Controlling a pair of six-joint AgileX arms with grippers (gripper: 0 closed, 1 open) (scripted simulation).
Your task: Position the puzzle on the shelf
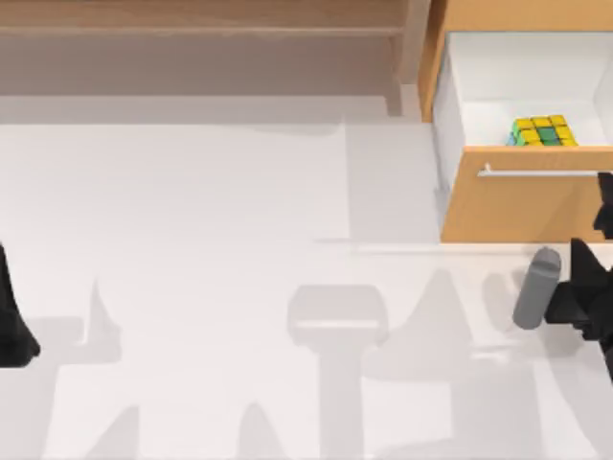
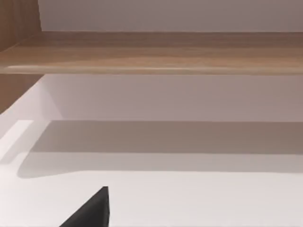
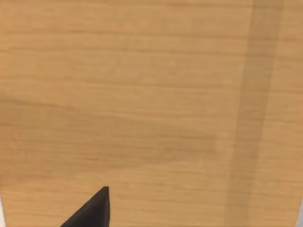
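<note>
The puzzle (image 1: 542, 131), a small cube of yellow, green and blue squares, lies inside the open white drawer (image 1: 458, 86) at the back right. The shelf (image 1: 201, 19) of light-brown boards runs along the back left, with its end post (image 1: 414, 43) beside the cabinet. One shelf board (image 2: 165, 54) crosses the left wrist view above the white table. My right gripper (image 1: 601, 216) is at the right edge, close against the drawer's orange-wood front (image 1: 527, 206), well apart from the puzzle. That wood front (image 3: 142, 94) spreads across the right wrist view. My left gripper (image 1: 11, 331) rests at the left edge, far from both.
The drawer's thin metal handle (image 1: 541, 172) runs along the top of its front. The orange-wood cabinet (image 1: 517, 14) stands at the back right. The pulled-out drawer juts onto the white table (image 1: 239, 240) on the right side.
</note>
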